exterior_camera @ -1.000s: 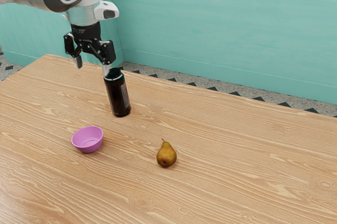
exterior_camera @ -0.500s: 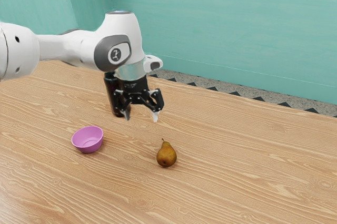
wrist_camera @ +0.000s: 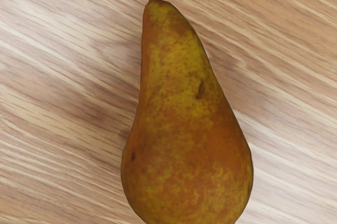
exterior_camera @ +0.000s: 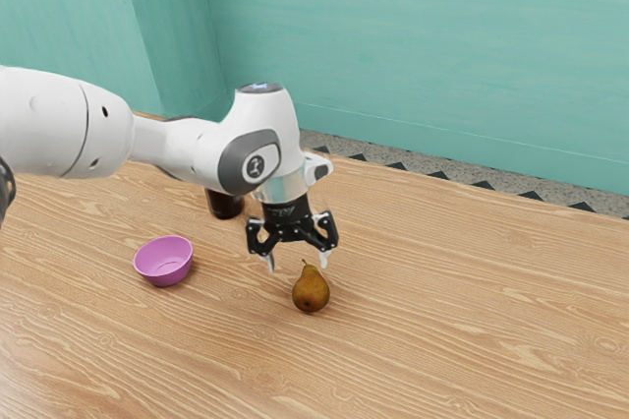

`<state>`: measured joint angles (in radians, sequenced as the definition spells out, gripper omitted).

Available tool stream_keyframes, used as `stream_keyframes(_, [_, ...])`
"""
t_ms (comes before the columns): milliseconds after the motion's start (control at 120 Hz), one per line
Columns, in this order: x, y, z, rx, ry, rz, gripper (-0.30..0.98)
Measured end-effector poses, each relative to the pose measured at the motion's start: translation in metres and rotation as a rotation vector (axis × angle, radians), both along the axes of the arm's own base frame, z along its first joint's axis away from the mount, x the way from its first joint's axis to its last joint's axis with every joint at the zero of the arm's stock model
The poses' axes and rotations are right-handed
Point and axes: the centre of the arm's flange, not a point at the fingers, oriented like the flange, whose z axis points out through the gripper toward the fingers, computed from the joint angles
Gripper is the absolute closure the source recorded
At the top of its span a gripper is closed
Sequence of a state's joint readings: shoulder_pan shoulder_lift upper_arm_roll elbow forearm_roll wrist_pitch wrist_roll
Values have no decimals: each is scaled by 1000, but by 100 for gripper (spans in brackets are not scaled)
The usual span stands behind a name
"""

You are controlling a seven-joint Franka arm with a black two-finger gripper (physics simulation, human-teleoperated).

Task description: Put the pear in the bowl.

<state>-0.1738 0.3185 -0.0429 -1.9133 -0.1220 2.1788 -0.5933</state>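
Golden-brown tapered pear (exterior_camera: 311, 291): unmoved on the wooden worktop (exterior_camera: 442, 321).
My jaws: spread, now lowered nearly over it.
Pink plastic-looking bowl (exterior_camera: 165, 276): still empty.
Next step: the grasp, I judge.

bottle (exterior_camera: 225, 207) top: behind arm (exterior_camera: 61, 124) | arm rear: cut off, exterior view | pear (wrist_camera: 184, 124), both ends: cut off, wrist view
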Motion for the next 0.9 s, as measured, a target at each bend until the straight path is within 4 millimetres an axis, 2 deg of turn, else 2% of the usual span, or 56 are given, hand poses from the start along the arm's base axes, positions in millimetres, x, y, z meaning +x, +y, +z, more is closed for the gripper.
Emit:
stream_keyframes(400, [3, -11, -33, 39, 4, 19, 0])
stream_keyframes(900, [8, -12, -71, 43, 21, 53, 0])
